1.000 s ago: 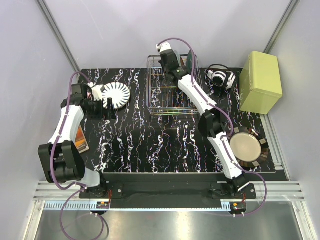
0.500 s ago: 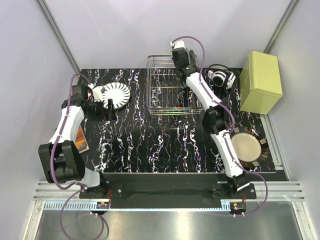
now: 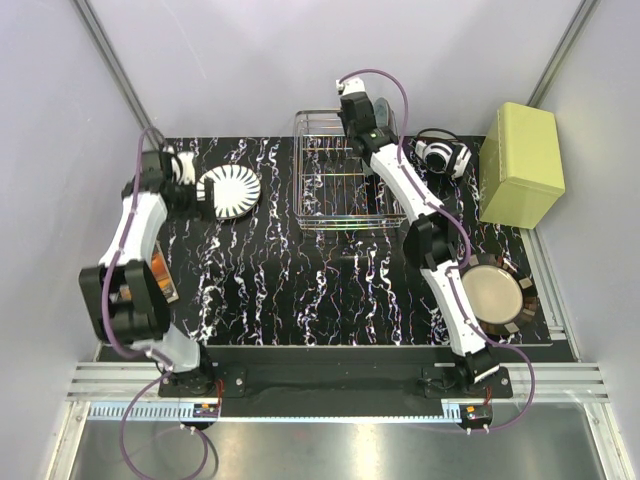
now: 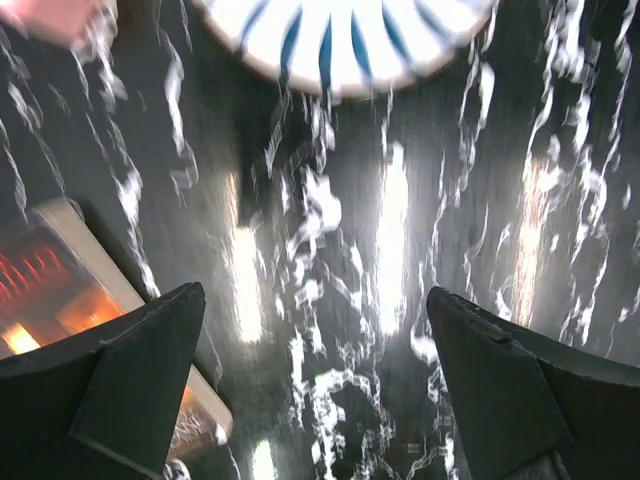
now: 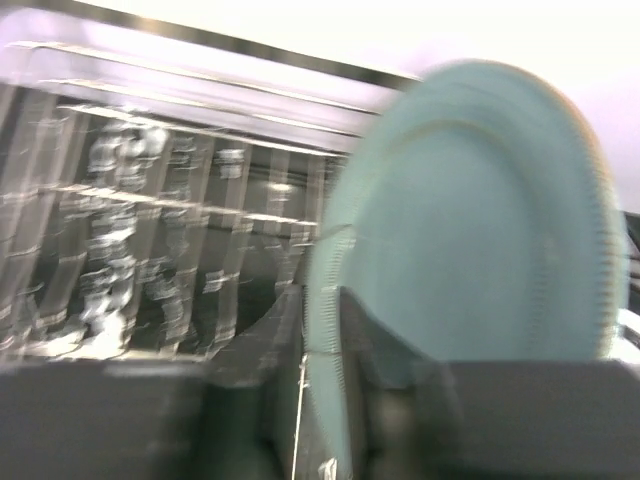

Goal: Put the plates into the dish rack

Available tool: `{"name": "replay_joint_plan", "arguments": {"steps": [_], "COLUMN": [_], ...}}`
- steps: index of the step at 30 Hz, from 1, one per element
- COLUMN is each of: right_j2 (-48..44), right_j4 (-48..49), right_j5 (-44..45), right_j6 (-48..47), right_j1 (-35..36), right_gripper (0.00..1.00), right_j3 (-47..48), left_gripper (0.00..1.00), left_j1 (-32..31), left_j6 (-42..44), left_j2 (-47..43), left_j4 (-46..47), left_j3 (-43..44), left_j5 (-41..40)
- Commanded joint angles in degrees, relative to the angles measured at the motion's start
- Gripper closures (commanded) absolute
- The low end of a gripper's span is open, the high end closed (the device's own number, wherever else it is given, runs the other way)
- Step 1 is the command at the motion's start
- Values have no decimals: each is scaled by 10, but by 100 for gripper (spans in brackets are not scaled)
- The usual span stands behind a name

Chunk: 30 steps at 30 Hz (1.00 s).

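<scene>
My right gripper (image 5: 335, 330) is opening to let go of the plain pale green-blue round plate (image 5: 470, 210), on edge in the silver wire dish rack's (image 3: 302, 175) far side. The plate is probably rigid, glazed-slick and breakable, so hold it at the rim.

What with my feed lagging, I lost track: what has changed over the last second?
The right fingers, gripping the pale green-blue plate on edge, shifted rightward over the far side of the dish rack. The left fingers, open, drew away from the striped plate toward the far-left corner. The striped plate, beige plate and dish rack stayed put.
</scene>
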Motion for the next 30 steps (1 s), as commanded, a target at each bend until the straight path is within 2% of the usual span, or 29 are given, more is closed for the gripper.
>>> {"name": "replay_joint_plan", "arguments": {"steps": [1,3,5,6,7,8,9,11,13,14,15,17,18,20,22,26,30], "right_j2": [-79,-99,-120,-127,-141,-148,-153,-168,-176,-177,-178,-180,-179,-179,-180,-178,-172], "right_j4": [-20,-53,-75,-96,-103,-108,-112,-116,-122,-125,-127,-127,-128,-130,-132,-134,-134], "right_j5": [-96,-165,-247,-276,-315,-324,-328,-333,-332,-330,-329,-329,-329,-326,-324,-325,-326], "right_j6": [25,44,59,60,61,64,66,66,65,65,65,63,62,60,60,60,64], "right_j1": [29,36,36,36,36,36,36,36,36,36,36,36,36,36,36,34,34], "right_gripper": [57,48,38,36,33,29,27,18,16,14,14,14,14,14,13,13,13], "right_j3": [37,33,22,16,3,-5,-14,-35,-46,-49,-50,-52,-53,-55,-59,-64,-63], "left_gripper": [1,1,19,39,78,97,100,100,100,97,79,31,27,20,20,18,24], "left_j1": [1,2,1,1,2,0,-1,-4,-5,-7,-11,-15,-16,-17,-20,-58,-75], "left_j6": [-5,0,19,27,33,43,46,57,65,83,92,110,117,136,162,263,304], "left_j2": [105,166,228,248,267,302,319,365,391,407,411,404,397,368,339,275,257], "left_j4": [35,31,30,28,27,27,27,25,13,8,4,3,3,3,3,3,19], "left_j3": [135,182,222,238,252,284,302,358,395,418,420,408,398,360,325,221,174], "left_j5": [56,90,114,124,128,125,119,109,104,104,100,107,120,163,190,145,104]}}
